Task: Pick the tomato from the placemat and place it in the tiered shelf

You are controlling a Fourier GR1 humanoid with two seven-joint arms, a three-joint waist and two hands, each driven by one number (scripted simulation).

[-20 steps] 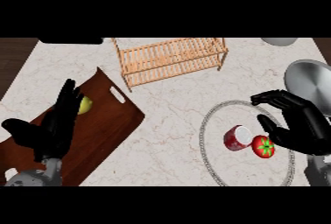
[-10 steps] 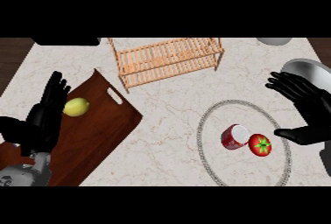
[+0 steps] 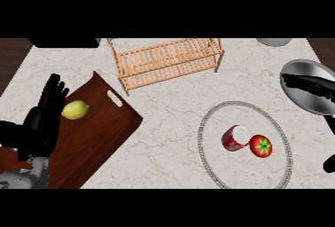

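A dark wooden cutting board (image 3: 98, 133) with a handle slot is laid slantwise near the counter's (image 3: 170, 106) left edge, and a yellow lemon (image 3: 75, 109) is seen on its upper left part. A red cup (image 3: 233, 137) is tipped on its side. A round metal pan (image 3: 307, 84) is set at the right edge.

The red tomato (image 3: 261, 146) with its green stem-star facing up lies on the round, grey-rimmed placemat (image 3: 208, 128). The slatted wooden tiered shelf (image 3: 167, 60) stands well apart at the counter's far side.
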